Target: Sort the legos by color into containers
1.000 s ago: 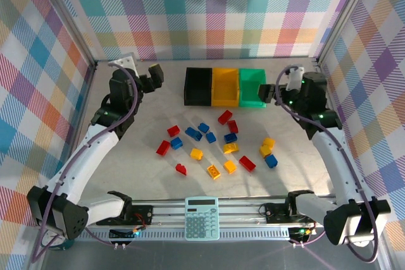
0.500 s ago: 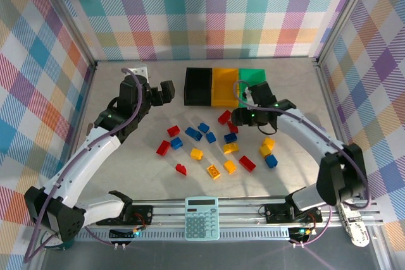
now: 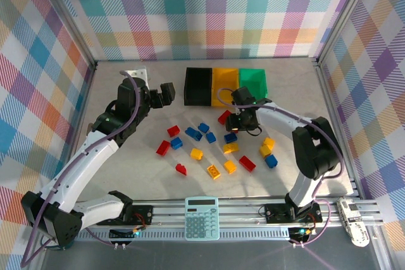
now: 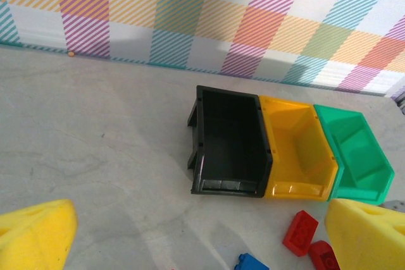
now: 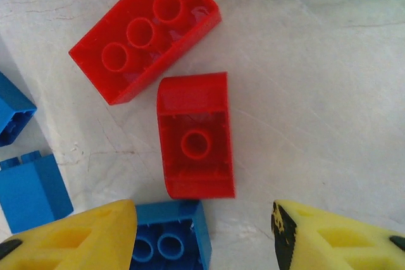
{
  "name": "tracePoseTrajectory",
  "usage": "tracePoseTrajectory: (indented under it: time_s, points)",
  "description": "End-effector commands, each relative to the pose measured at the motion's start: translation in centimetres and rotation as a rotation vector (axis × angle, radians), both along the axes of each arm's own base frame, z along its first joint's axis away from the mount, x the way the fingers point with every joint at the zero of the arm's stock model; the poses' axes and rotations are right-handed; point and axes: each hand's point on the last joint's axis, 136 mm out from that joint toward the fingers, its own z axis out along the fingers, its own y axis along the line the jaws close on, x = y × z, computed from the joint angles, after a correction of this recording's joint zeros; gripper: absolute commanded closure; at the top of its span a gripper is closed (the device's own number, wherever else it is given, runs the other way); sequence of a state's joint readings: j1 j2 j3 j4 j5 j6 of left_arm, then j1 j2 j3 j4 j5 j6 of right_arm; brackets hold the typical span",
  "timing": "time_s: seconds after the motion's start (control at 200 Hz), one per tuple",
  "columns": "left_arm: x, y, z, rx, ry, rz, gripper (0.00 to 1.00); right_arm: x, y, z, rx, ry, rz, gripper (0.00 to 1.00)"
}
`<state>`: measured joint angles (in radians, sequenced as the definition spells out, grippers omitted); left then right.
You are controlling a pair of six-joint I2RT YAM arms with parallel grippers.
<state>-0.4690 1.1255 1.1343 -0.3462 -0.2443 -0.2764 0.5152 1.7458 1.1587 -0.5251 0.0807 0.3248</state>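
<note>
- Right claw [image 5: 204, 239] points down at the table [image 5: 316, 93]. Its two yellow fingers [image 5: 76, 238] are spread with a gap between them, and nothing is pinched.
- At the bottom of the right wrist view a blue lego [image 5: 169, 237] lies against the left-hand finger. Bare table separates it from the other finger.
- Just above it, at mid-frame, lies a red curved lego [image 5: 196, 137] with one round ring showing.
- A longer red lego [image 5: 145, 42] with three rings lies tilted in the upper middle, just beside the curved one.
- Two more blue pieces sit at the left edge of that frame.
- In the top view the right claw [image 3: 235, 126] hangs over the upper middle of the scattered legos [image 3: 214, 171], just below the yellow bin [image 3: 225, 88].
- Left claw [image 4: 202, 238] is spread wide with nothing between its fingers.
- In the top view it hovers left of the black bin [image 3: 198, 86], in the upper left part of the table.
- Black, yellow and green bin [image 3: 253, 83] stand side by side in a touching row at upper centre.
- The legos lie on the table below the bins.
- A teal calculator [image 3: 202, 217] rests at bottom centre.
</note>
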Motion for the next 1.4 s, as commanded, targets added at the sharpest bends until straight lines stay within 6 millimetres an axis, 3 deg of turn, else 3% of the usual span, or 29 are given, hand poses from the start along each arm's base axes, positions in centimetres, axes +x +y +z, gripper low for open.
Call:
tracePoseTrajectory:
  time_s: [0.0,0.48,0.8,0.94,1.16,1.29,1.395]
  points:
    - [-0.6,-0.7,0.1,-0.010,0.006,-0.036,0.00,1.2,0.5,0.1,-0.024,-0.034,0.007,0.42]
    - [-1.2,-0.5,0.3,0.005,0.003,-0.044,0.00,2.3,0.6,-2.4,-0.097,-0.003,0.041,0.51]
    - [-1.3,-0.5,0.3,0.011,0.009,-0.043,0.00,2.5,0.6,-2.1,-0.107,-0.009,0.052,0.62]
    - [-1.3,-0.4,0.2,0.016,0.015,-0.041,0.00,2.7,0.6,-0.1,-0.102,-0.037,0.066,0.66]
    - [-1.3,-0.3,0.2,0.024,0.024,-0.034,0.00,3.3,1.1,5.1,-0.064,-0.117,0.090,0.69]
    - [-1.4,-0.3,0.0,0.026,0.033,-0.035,0.00,4.2,2.6,8.5,0.014,-0.184,0.104,0.70]
    - [-1.4,-0.6,-0.1,0.011,0.032,-0.048,0.00,6.2,4.4,11.3,0.089,-0.258,0.108,0.71]
